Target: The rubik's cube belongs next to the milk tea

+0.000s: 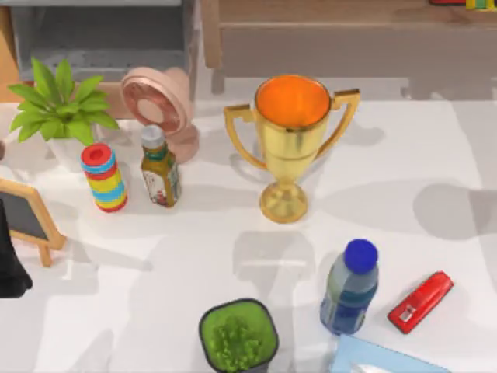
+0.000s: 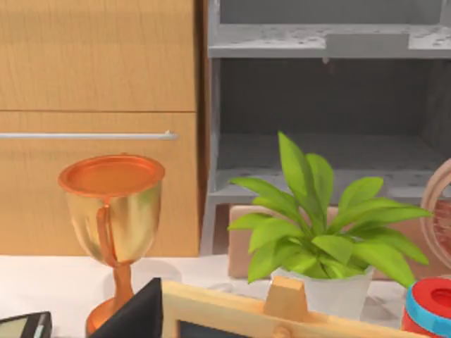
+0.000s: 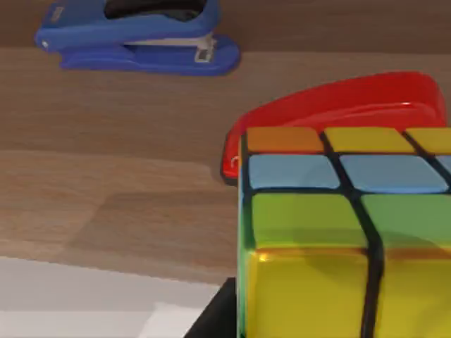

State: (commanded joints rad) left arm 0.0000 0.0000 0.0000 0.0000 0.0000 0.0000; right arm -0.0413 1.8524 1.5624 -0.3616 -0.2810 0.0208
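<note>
The rubik's cube (image 3: 338, 232) looms very close in the right wrist view, showing orange, yellow, blue and green squares. My right gripper holds it above a wooden shelf surface (image 3: 106, 176). A dark part of my right gripper (image 3: 218, 317) shows just beside its lower edge. The milk tea (image 1: 161, 167), a small olive-brown bottle with a pale cap, stands at the table's back left, between a stack of coloured rings (image 1: 105, 177) and a gold trophy (image 1: 289, 144). My left gripper (image 1: 12, 268) stays parked at the table's left edge.
A red stapler (image 3: 338, 105) lies right behind the cube and a blue stapler (image 3: 134, 39) farther off. On the table are a leafy plant (image 1: 58, 109), pink fan (image 1: 159, 105), small chalkboard (image 1: 27, 217), blue-capped bottle (image 1: 351, 287), red stapler (image 1: 420, 301) and green pot (image 1: 237, 336).
</note>
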